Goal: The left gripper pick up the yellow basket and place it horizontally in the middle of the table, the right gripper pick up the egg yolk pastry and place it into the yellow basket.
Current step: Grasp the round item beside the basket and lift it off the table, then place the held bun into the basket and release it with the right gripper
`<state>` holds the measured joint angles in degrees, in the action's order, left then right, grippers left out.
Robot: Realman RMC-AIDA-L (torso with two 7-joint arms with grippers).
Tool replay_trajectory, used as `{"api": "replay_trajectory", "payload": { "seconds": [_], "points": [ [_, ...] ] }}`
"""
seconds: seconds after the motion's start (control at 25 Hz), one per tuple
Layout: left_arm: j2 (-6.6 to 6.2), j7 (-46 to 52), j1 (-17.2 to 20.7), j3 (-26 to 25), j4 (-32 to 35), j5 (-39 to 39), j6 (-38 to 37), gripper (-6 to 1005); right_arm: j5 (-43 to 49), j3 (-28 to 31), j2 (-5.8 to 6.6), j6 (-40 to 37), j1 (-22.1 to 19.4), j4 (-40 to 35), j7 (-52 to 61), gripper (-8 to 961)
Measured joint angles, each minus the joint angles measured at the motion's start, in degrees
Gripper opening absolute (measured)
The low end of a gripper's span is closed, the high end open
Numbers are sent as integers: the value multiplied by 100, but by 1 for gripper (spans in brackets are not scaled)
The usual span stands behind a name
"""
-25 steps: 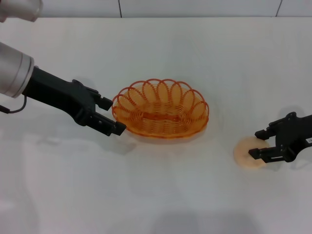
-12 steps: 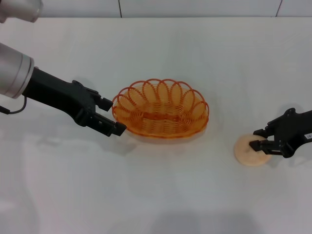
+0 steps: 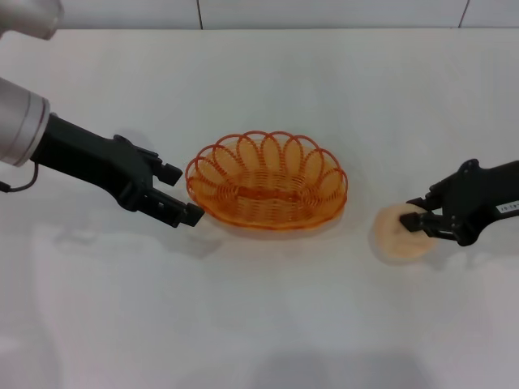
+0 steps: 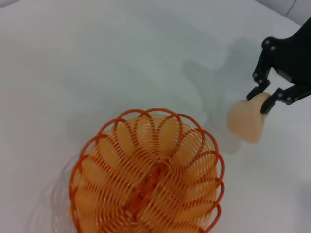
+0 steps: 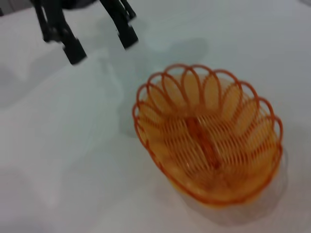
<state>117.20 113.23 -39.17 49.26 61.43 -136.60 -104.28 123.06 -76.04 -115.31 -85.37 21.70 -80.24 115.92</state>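
The yellow basket lies lengthwise across the middle of the table, empty. My left gripper hangs open just off the basket's left end, not touching it. To the right of the basket, my right gripper is shut on the egg yolk pastry. The left wrist view shows the pastry tilted and raised a little off the table in the right gripper, with its shadow beneath. In the right wrist view I see the basket and, beyond it, the left gripper with its fingers spread.
The white tabletop stretches on all sides of the basket. A tiled wall edge runs along the far side of the table.
My right gripper has closed on the pastry, lifted it and carried it left toward the basket. My left gripper has drawn back slightly from the basket's left end.
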Motion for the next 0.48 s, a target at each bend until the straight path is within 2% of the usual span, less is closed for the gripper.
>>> {"api": "replay_trajectory", "payload": {
  "seconds": [0.24, 0.48],
  "points": [
    [-6, -8, 45, 12, 0, -22, 16, 880, -78, -108, -2, -11, 67, -308, 108, 170],
    [-14, -17, 75, 23, 0, -31, 18, 880, -104, -187, -15, 17, 433, -496, 335, 120]
  ]
}}
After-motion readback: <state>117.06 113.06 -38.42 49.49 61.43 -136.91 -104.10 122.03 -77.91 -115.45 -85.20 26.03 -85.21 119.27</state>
